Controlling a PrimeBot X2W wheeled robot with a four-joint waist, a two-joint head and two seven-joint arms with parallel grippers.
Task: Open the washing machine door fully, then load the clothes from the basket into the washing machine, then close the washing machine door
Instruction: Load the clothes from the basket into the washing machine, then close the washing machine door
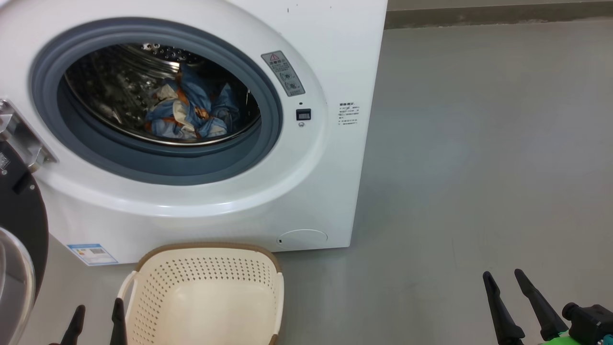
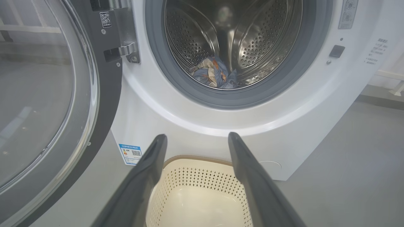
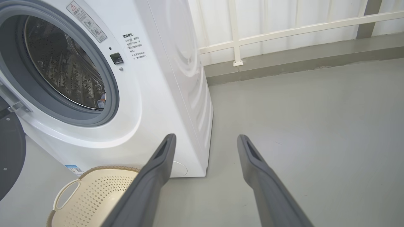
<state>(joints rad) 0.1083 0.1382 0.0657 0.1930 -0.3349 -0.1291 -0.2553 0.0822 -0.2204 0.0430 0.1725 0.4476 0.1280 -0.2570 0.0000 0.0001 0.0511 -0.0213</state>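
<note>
loading is looking done: clothes (image 1: 191,112) are lying in the drum (image 1: 119,86), and the basket (image 1: 210,278) is sitting empty on the floor, just in front of the washer (image 1: 330,57). door (image 1: 19,225) is hanging wide open on the left. left fingers (image 1: 118,323) are hovering spread wide at the basket's near-left edge, holding nothing. right fingers (image 1: 535,299) are wide and empty too, over the floor well right of the washer. you're heading into the close step. i'd say the next move is calling for the left arm getting behind the door rim and sweeping it onto the opening until it's latching.
</note>
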